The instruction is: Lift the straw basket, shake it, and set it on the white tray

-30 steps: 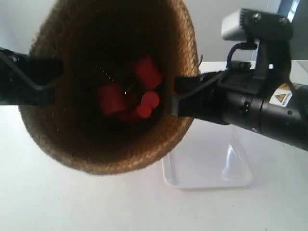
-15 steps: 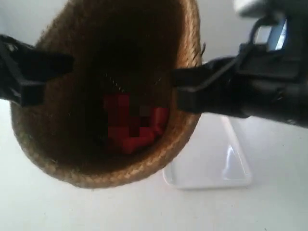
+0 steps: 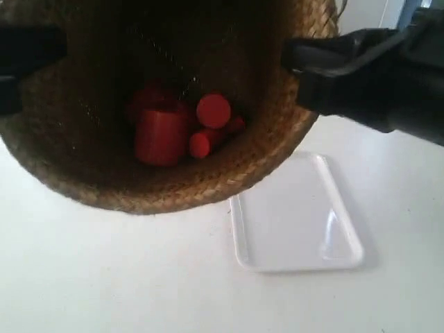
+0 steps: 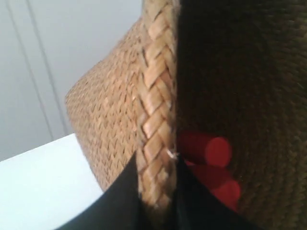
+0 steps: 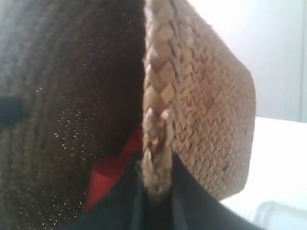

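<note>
A: Where's the straw basket (image 3: 173,191)?

B: It fills the upper left and centre of the exterior view, with its mouth tipped toward the camera. Its top edge is cut off by the frame. Red cylinders (image 3: 166,132) lie in a heap against the dark inner wall, left of centre.

A: And the white tray (image 3: 295,222)?

B: It lies flat on the white table (image 3: 104,277), lower right of centre, with nothing on it. The basket's lower rim overlaps the tray's upper left corner in the picture, but I cannot tell whether they touch.

A: What has hold of the basket?

B: Both arms. The arm at the exterior view's right (image 3: 374,69) meets the rim at the upper right. The arm at the exterior view's left (image 3: 21,48) is a dark shape at the upper left edge.

A: How do the jaws stand?

B: In the left wrist view the left gripper (image 4: 157,191) has one black finger on each side of the braided rim and is clamped on it. The right gripper (image 5: 156,191) pinches the rim the same way, with woven wall on one side and dark interior on the other
</note>
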{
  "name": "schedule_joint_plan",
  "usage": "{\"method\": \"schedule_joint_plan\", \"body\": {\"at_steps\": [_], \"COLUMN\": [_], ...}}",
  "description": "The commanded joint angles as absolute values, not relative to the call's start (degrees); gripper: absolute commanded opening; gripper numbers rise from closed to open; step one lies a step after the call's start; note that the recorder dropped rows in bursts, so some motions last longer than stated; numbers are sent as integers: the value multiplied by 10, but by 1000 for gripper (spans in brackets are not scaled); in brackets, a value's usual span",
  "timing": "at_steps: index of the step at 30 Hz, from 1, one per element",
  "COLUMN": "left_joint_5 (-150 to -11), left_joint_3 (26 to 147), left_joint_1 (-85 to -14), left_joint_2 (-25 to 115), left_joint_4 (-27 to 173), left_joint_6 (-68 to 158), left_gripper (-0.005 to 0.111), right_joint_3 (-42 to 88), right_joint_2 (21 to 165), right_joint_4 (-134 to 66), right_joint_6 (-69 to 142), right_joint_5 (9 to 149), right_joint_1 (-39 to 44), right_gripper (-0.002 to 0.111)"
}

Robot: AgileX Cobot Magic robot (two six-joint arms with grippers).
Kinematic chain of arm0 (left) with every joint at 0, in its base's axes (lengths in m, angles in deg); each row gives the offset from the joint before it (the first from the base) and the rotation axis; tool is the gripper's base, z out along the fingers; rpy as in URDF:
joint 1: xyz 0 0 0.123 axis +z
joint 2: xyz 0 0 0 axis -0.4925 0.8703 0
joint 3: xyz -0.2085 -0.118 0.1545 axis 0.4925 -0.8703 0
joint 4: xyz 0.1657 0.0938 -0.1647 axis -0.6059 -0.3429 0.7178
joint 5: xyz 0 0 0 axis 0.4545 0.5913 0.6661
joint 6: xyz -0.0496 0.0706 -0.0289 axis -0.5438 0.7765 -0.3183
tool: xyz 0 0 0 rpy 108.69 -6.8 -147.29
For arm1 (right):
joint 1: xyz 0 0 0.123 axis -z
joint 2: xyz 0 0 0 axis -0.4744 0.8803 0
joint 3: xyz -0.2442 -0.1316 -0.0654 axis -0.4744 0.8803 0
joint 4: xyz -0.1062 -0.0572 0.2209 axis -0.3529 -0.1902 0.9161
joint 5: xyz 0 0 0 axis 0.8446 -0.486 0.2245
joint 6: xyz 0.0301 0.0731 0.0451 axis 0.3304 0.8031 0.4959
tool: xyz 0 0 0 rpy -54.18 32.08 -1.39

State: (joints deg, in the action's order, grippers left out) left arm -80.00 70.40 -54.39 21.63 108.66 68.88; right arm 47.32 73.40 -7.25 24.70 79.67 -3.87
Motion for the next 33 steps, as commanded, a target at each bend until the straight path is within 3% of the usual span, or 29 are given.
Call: {"method": "schedule_joint_plan", "body": {"at_steps": [1,5,10,13,16,19,22,28,30,32,33], "left_joint_5": [-828,-693,-925,-857,-734,-788,-873,-705,-797,-900,-880], "left_joint_3": [667,729,651,676,734,717,670,743,704,658,668], "left_joint_1": [-548,-548,-548,-549,-549,-548,-548,-548,-548,-548,-548], "left_joint_2": [270,209,254,267,216,204,274,217,219,277,278], "left_joint_4": [1091,1085,1100,1111,1084,1059,1070,1057,1026,1054,1067], "left_joint_6": [692,688,676,682,691,691,684,686,681,674,673], "left_gripper": [0,0,0,0,0,0,0,0,0,0,0], "right_joint_3": [492,425,497,476,425,444,500,425,463,508,502], "right_joint_2": [817,740,774,810,746,720,790,723,706,783,795], "right_joint_4": [-77,-71,-95,-80,-81,-97,-96,-81,-105,-107,-104], "right_joint_6": [231,267,236,230,242,213,183,221,214,162,164], "right_joint_5": [812,679,862,797,707,784,862,686,786,870,848], "right_joint_1": [-19,-38,-31,-19,-30,-38,-24,-20,-19,-16,-15], "right_gripper": [0,0,0,0,0,0,0,0,0,0,0]}}
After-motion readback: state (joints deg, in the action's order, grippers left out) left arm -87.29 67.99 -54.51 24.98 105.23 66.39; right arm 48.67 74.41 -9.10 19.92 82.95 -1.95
